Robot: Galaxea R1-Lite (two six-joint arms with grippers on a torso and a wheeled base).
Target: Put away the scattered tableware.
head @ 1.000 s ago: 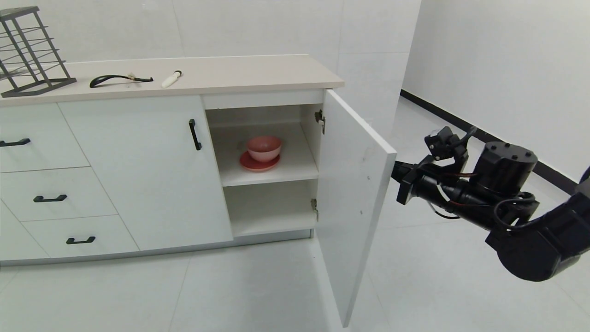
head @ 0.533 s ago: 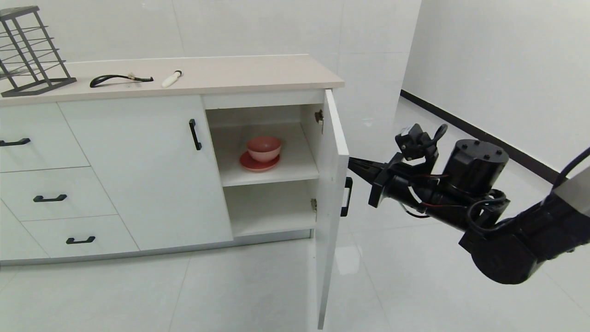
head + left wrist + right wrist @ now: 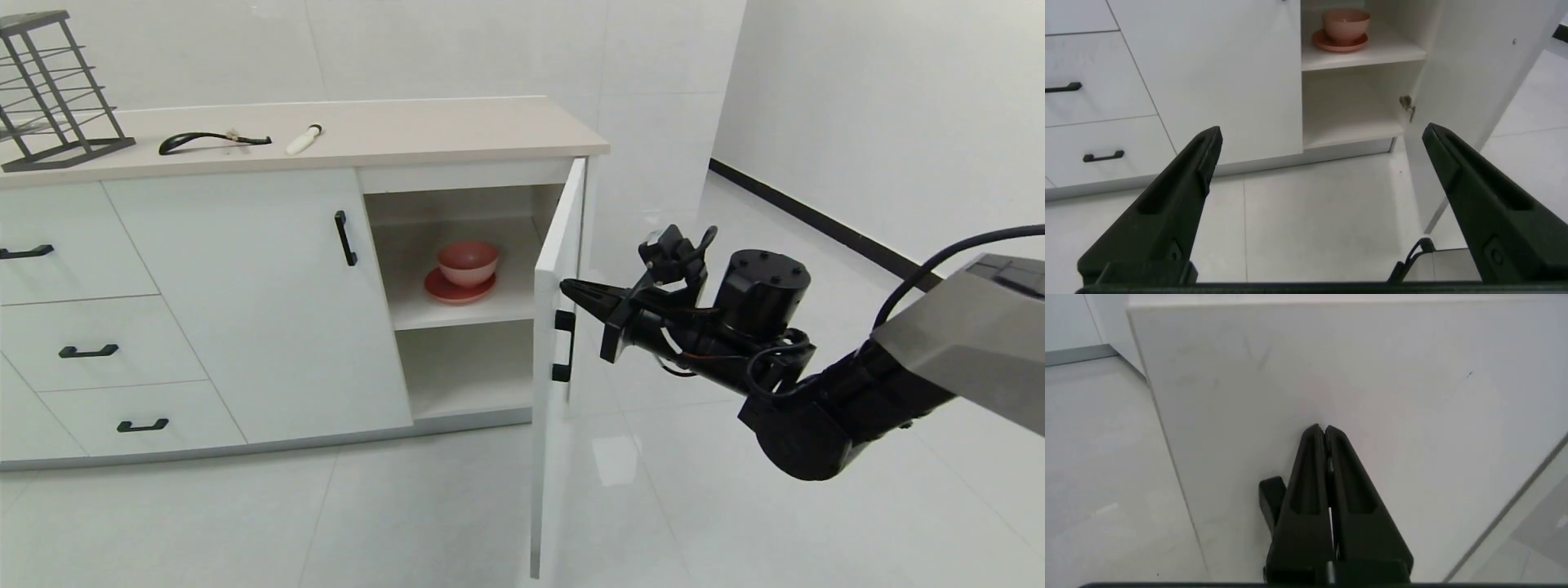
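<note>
White tiled kitchen; white cabinet [image 3: 245,310] under a beige countertop [image 3: 424,126]. Right-hand cabinet door [image 3: 549,457] stands partly open, turned nearly edge-on in the head view.

Right gripper [image 3: 571,287]: fingers pressed together with nothing between them, tips against the door's outer face just above its black handle [image 3: 562,345]. The right wrist view confirms the tips at the panel.

Left gripper [image 3: 1321,143]: fingers spread wide, holding nothing, low and well back from the cabinet front.

Tableware: pink bowl [image 3: 467,261] sits on a pink plate [image 3: 457,291] on the upper shelf, behind the door and well apart from both grippers. Black spoon [image 3: 204,140] and white-handled utensil [image 3: 304,140] lie on the countertop, near a dark wire rack [image 3: 49,90].
</note>
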